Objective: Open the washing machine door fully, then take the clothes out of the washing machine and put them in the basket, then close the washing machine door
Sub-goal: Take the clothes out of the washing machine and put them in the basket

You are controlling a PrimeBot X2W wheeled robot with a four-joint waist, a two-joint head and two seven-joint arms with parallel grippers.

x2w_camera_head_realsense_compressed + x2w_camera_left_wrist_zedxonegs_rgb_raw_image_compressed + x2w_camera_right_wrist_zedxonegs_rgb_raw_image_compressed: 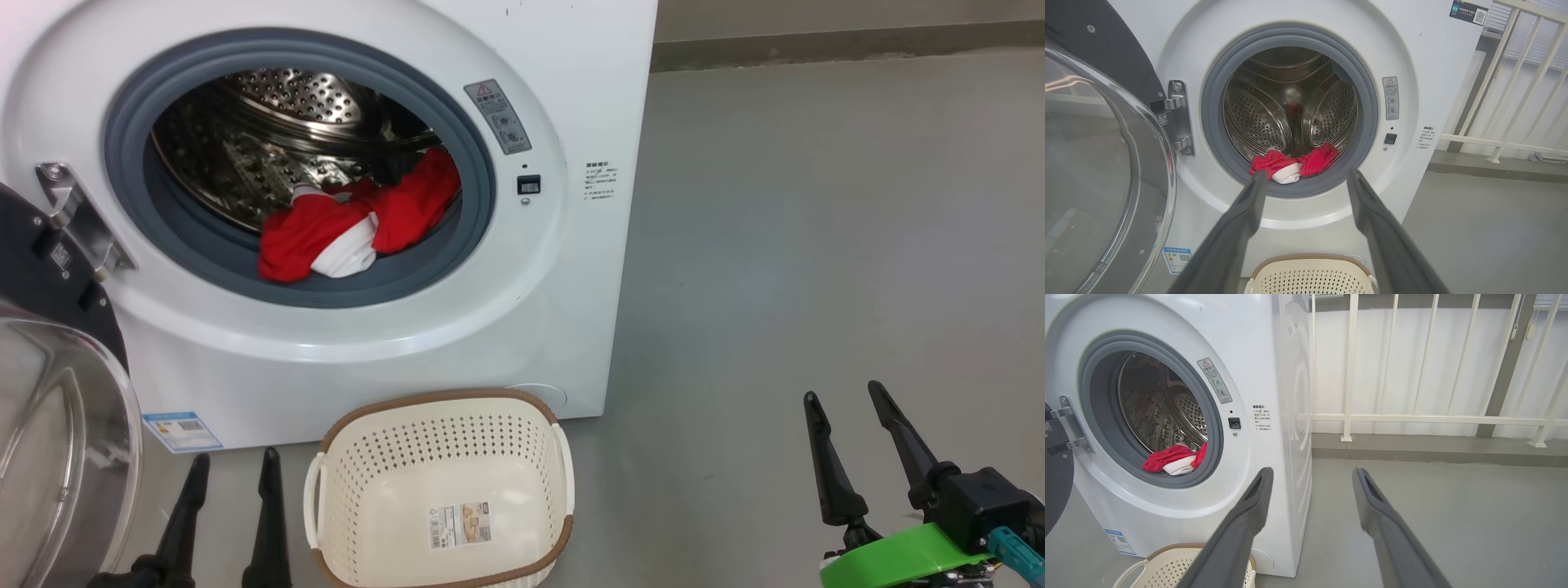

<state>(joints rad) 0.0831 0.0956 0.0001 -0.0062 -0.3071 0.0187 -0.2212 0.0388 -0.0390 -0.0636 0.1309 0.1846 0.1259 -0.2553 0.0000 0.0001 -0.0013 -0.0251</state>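
Red clothes (359, 220) with a white part lie bundled at the front lower edge of the perforated steel drum (269, 139). They rest partly on the grey gasket (126, 155) and sit towards its right side in the head view. The mouth of the white washing machine (392, 343) is uncovered. The washing machine door (57, 441) is swung open to the left on its metal hinge (77, 216), its clear glass bowl bulging towards the camera and its black rim above it. A blue sticker (182, 430) sits low on the machine's front, near the door.

The cream perforated basket (384, 465), with a brown rim and white side handles, stands on the grey floor (816, 245) just in front of the machine, below the drum opening. A paper label (460, 524) lies on its bottom.

The left gripper (235, 454) is low between the door and the basket, its fingers spread wide and holding nothing; in the left wrist view they point at the drum opening. The right gripper (842, 392) is well to the right of the basket, over bare floor. It is equally wide and empty, with a green band (898, 555) at its wrist. A white railing (1412, 416) stands beyond the machine's right side.
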